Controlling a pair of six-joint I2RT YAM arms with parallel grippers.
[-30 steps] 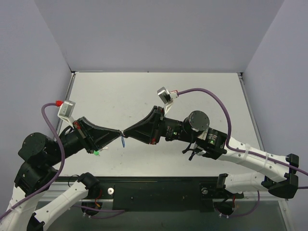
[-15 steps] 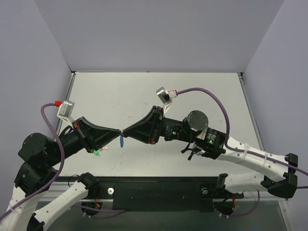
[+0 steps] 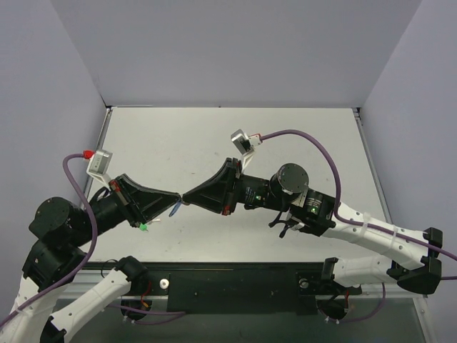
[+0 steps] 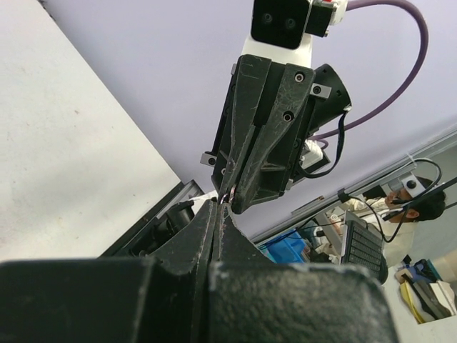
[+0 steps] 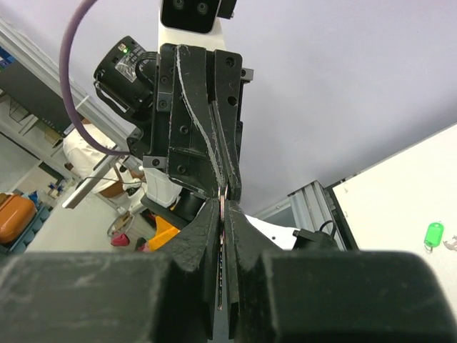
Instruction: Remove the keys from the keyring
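My two grippers meet tip to tip above the table's middle left. The left gripper (image 3: 178,196) is shut on the keyring's thin ring, a sliver of which shows at its tips in the left wrist view (image 4: 218,207). The blue tag (image 3: 175,208) hangs slanted just below the tips. The right gripper (image 3: 186,198) is shut on the key, seen edge-on as a thin metal strip (image 5: 223,214) between its pads. The two sets of fingertips touch or nearly touch.
A green tag (image 3: 143,226) with its own silver key (image 5: 450,245) lies on the table under the left gripper; the tag also shows in the right wrist view (image 5: 433,233). The table's black front rail (image 3: 235,279) runs below the arms.
The blue tag has swung left and now hangs slanted under the left gripper's tip. Both grippers stay shut, tip to tip, almost unmoved.
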